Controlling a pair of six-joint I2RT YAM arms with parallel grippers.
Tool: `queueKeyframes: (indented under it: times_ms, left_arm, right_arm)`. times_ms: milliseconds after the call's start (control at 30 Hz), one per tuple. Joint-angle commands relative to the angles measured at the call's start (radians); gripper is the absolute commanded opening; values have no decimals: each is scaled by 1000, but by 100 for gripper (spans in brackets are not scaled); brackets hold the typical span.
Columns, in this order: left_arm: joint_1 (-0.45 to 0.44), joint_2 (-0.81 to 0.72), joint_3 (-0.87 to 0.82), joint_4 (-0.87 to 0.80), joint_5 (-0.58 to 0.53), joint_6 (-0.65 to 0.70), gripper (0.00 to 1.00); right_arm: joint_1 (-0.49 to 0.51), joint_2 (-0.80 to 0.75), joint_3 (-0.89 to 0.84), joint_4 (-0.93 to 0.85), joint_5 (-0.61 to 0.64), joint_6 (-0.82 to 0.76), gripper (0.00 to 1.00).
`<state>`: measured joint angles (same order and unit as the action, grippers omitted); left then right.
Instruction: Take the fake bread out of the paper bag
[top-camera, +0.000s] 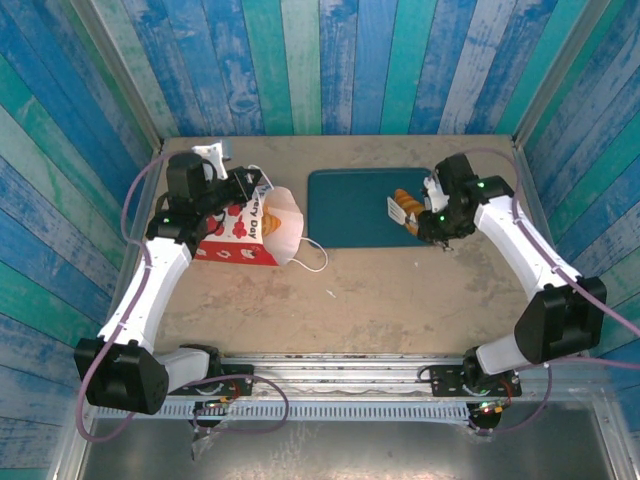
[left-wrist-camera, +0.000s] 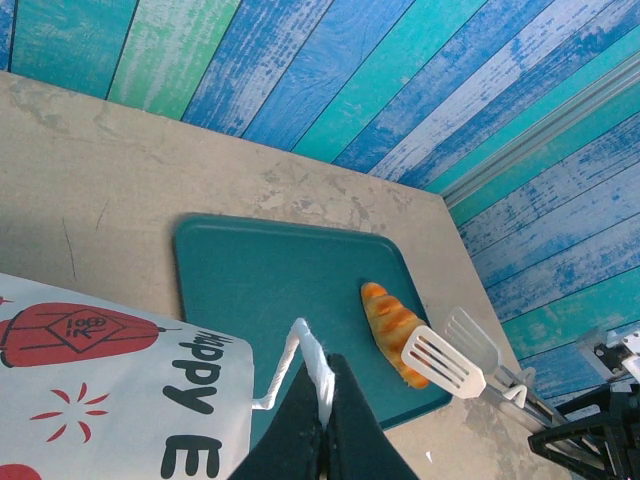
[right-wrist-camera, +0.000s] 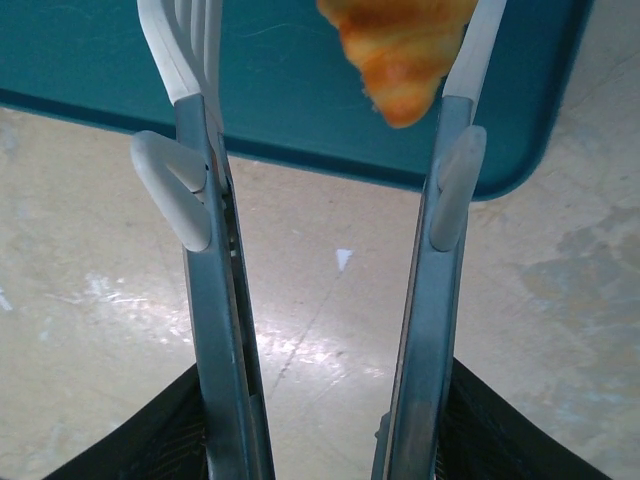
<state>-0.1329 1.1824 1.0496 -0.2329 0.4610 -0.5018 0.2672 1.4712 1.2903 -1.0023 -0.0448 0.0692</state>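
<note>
Above the tray (top-camera: 350, 215), right gripper (top-camera: 432, 218) grips tongs (right-wrist-camera: 215, 300) straddling a cropped croissant (right-wrist-camera: 400, 50); left gripper (left-wrist-camera: 322, 420) pinches bag cord (left-wrist-camera: 312, 355).

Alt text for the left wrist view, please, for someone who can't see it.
The left hand, shut, pinches the white cord handle of a red-and-white paper bag at lower left. Beyond it, a golden croissant sits on a teal tray, with white slotted tongs at its lower-right end.

The tray (top-camera: 350, 210) is plain dark teal. On the tray, the croissant (left-wrist-camera: 390, 318) is golden-orange with browner ridges. Left of the tray, the paper bag (top-camera: 250, 232) is white with red panels and black lettering. The tongs (left-wrist-camera: 455, 360) have white tips and grey arms. The table (top-camera: 350, 300) under the tray is mottled beige.
</note>
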Motion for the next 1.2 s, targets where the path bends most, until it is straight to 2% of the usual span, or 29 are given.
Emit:
queueKeyframes:
  times_ms: [0, 567, 733, 1000, 1167]
  left_arm:
    - [-5, -44, 6, 14, -12, 22, 0]
    - [-5, -38, 2, 14, -20, 29, 0]
    - [-5, -31, 3, 21, -12, 25, 0]
    - [-5, -36, 3, 12, -15, 31, 0]
    - [-5, -38, 6, 13, -16, 31, 0]
  right_arm:
    - [22, 11, 34, -35, 135, -16, 53]
    - [58, 89, 90, -75, 130, -72, 54]
    - [66, 159, 151, -83, 240, -69, 54]
    - [37, 249, 181, -90, 110, -38, 46]
    - [20, 241, 204, -86, 85, -11, 41]
